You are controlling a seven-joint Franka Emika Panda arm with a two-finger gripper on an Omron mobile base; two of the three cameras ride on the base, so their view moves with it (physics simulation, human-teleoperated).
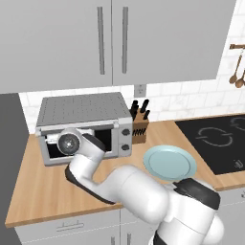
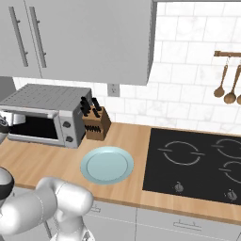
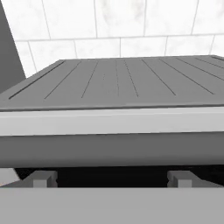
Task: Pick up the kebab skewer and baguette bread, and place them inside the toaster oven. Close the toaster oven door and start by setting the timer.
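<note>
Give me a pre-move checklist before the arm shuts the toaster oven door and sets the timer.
1. Plate emptied of food: ok, nothing lies on it.
2. Skewer and bread inside the toaster oven: cannot tell, the cavity is dark and partly hidden by the arm.
3. Door closed: cannot tell, the arm covers the front in the left base view.
4. Tool at the oven front: ok, it faces the top front edge up close.
5. Tool free of load: ok, nothing is held between the fingers.
6. Knobs reachable: ok, both are uncovered on the right-hand panel.
</note>
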